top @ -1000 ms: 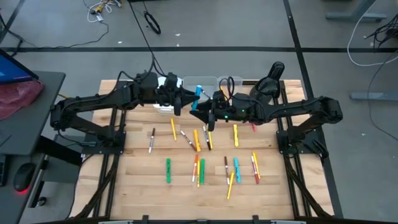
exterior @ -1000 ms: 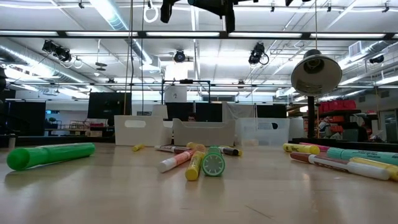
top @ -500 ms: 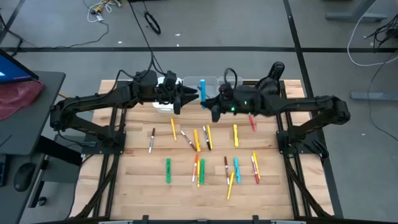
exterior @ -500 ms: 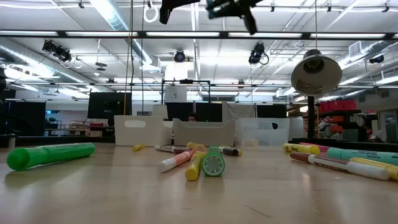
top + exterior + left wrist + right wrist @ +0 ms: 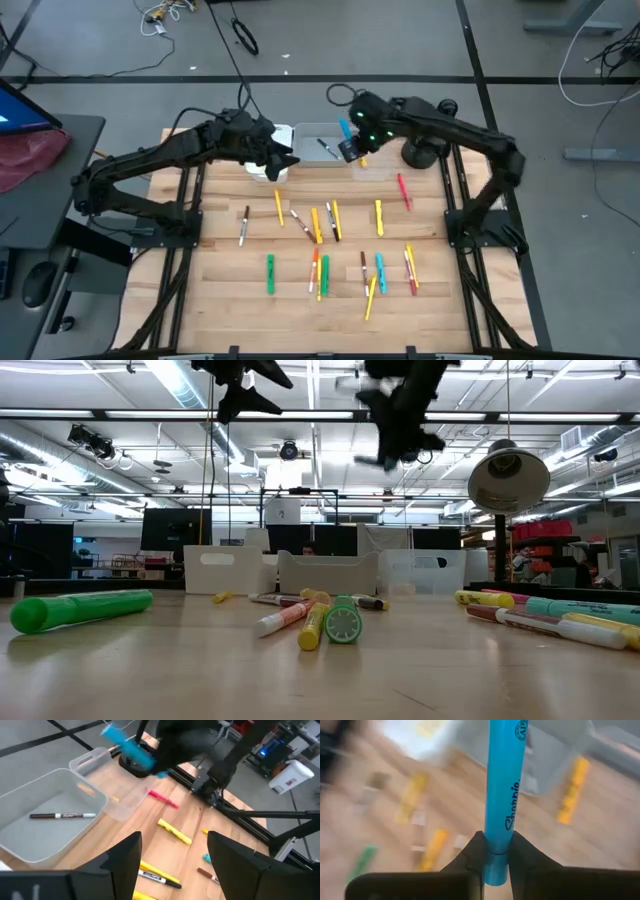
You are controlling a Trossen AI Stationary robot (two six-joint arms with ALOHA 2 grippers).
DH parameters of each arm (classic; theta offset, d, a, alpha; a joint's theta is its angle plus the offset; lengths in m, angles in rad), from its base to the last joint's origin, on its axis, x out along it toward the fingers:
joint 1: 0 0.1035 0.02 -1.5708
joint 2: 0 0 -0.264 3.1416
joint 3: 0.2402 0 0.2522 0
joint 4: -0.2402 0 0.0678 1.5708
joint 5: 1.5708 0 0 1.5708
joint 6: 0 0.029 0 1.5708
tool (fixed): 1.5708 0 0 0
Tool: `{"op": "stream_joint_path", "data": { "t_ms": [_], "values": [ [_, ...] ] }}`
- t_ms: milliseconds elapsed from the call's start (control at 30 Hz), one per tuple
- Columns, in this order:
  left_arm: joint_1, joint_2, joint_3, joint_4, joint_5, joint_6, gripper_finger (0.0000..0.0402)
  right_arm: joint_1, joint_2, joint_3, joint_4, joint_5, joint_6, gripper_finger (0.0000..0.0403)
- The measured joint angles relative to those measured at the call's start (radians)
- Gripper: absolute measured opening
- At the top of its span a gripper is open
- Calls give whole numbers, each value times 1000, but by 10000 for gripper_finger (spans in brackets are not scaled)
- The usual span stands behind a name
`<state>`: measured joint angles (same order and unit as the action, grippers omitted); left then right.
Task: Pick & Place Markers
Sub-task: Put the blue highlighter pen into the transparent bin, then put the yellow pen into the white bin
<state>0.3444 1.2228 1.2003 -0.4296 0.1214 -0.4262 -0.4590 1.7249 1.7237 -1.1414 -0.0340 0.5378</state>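
Observation:
Several markers (image 5: 325, 235) in yellow, orange, green, blue and red lie flat and scattered on the wooden table (image 5: 220, 290). My right gripper (image 5: 351, 148) is raised over the far bins, shut on a light-blue marker (image 5: 345, 130). That marker also shows in the left wrist view (image 5: 127, 749). My left gripper (image 5: 284, 163) stands open and holds nothing, raised beside the white bin (image 5: 270, 140). A dark-and-white marker (image 5: 62, 815) lies flat on the floor of the middle clear bin (image 5: 305, 132). My right gripper pinches the light-blue marker near one end (image 5: 496, 851) between its two fingers (image 5: 472, 852). The rest of the marker sticks out sideways, across the fingers. It is lifted clear, above the clear bins.
Three small bins stand in a row at the table's far edge: the white one, the middle clear one, and a clear one (image 5: 378, 168) to its right with a yellow marker in it. A black lamp base (image 5: 420, 152) stands at the far right. Markers crowd the table's middle.
The light-blue marker has passed from my left gripper to my right one: the right gripper has shut on it and the left has opened and let go. My right gripper has swung with it toward the far edge, over the clear bins. My left gripper has drawn back slightly toward the table's left.

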Motion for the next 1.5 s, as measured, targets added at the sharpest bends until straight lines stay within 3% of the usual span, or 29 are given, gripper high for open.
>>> {"op": "stream_joint_path", "data": {
  "t_ms": [133, 367, 600, 933, 1267, 1500],
  "values": [
    [-15, 0, 0, 2, 0, -7, 220, -94, 130, 38, -97, 2, -52, 41],
    [-45, 0, 0, 4, 0, -7, 207, -186, 270, 32, -110, -1, -93, 41],
    [-79, 0, 0, 6, 0, -6, 204, -197, 372, 32, -107, 53, -87, 47],
    [-120, 0, 0, 6, 15, -6, 204, -203, 453, 32, -98, 52, -72, 53],
    [-142, 0, 0, 8, 15, -7, 204, -210, 455, 32, -112, 104, -90, 143],
    [-142, 0, 0, 50, -11, -7, 204, -183, 348, 31, -105, 109, -112, 185]
  ]
}}
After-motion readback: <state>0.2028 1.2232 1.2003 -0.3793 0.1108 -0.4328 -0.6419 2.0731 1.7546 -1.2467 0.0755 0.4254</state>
